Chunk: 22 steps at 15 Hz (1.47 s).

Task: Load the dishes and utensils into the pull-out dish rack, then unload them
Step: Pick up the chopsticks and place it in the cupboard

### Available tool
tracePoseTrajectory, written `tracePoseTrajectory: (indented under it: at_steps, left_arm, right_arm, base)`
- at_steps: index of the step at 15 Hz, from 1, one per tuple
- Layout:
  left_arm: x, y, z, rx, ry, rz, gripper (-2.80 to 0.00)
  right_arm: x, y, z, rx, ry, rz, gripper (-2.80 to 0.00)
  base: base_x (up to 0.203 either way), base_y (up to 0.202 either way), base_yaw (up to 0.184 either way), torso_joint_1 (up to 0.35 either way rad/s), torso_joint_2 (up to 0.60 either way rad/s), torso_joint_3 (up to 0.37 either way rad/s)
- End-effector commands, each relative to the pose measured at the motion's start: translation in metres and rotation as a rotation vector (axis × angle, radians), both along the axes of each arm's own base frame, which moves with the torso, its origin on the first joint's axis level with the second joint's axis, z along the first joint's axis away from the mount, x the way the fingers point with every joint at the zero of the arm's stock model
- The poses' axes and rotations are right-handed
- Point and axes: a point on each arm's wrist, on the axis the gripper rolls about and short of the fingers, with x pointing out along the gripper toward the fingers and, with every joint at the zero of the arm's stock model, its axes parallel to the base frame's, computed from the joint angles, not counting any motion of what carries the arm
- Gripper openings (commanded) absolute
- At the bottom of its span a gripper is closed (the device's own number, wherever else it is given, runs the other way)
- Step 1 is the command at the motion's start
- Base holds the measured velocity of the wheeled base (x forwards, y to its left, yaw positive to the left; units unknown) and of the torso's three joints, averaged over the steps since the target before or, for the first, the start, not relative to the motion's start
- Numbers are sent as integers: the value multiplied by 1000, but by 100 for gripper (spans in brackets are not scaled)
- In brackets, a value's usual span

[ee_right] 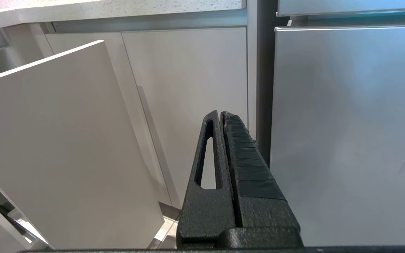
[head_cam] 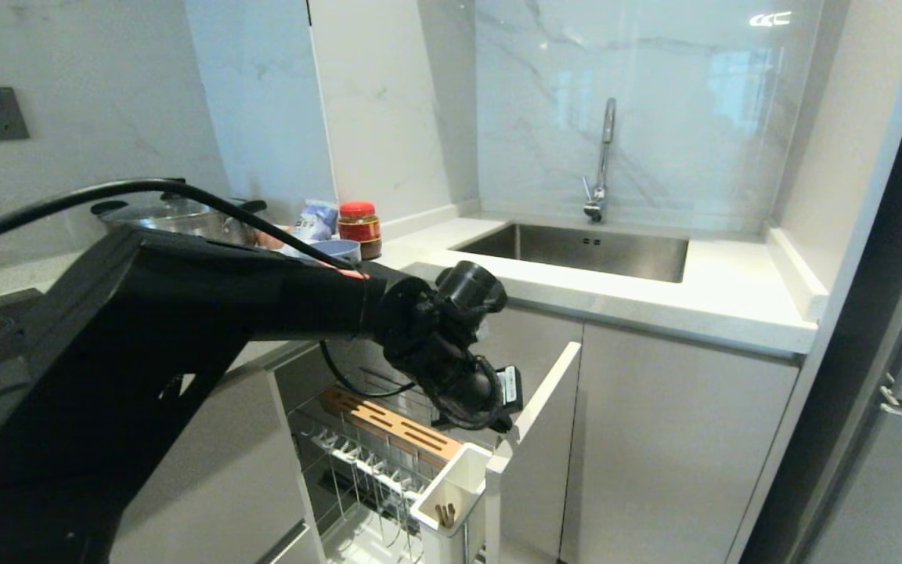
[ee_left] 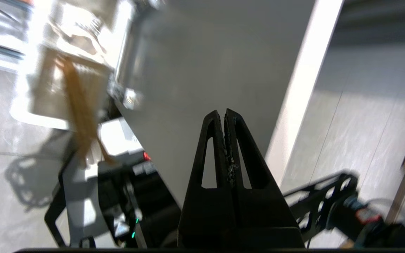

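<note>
The left arm (head_cam: pixel 185 329) is matte black and boxy, with a black cable (head_cam: pixel 106 196) looping over it. Both hands, left hand (ee_left: pixel 225 116) and right hand (ee_right: pixel 220 117), have black tapering fingers with slotted cut-outs and ribbed pads.

Even, bright daylight-like light in head view, with a glare streak high on the marble wall (head_cam: pixel 770 19) and soft reflections over the sink (head_cam: pixel 576 249); left wrist view smeared by motion blur, blown-out whites around the rack (ee_left: pixel 65 70); right wrist view sharp, evenly lit.
</note>
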Motion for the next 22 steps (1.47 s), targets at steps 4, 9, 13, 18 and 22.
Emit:
tracePoseTrajectory:
  at_steps: [4, 9, 13, 18, 22]
  left_arm:
    - [11, 47, 63, -91, -139, 115, -280]
    - [-20, 92, 145, -183, -342, 195, -280]
    - [-78, 135, 212, -199, -588, 258, -280]
    - [-194, 201, 265, -186, -932, 206, -280]
    - [-298, 256, 280, -21, -1272, 326, -280]
  right_arm:
    - [0, 0, 0, 0, -5, 0, -280]
    - [0, 0, 0, 0, -5, 0, -280]
    - [0, 0, 0, 0, -4, 0, -280]
    - [0, 0, 0, 0, -5, -1, -280]
    - [0, 0, 0, 0, -5, 0, -280]
  base:
    - [0, 0, 0, 0, 0, 0]
    - [0, 0, 0, 0, 0, 0]
    - [0, 0, 0, 0, 0, 0]
    - [0, 0, 0, 0, 0, 0]
    - [0, 0, 0, 0, 0, 0]
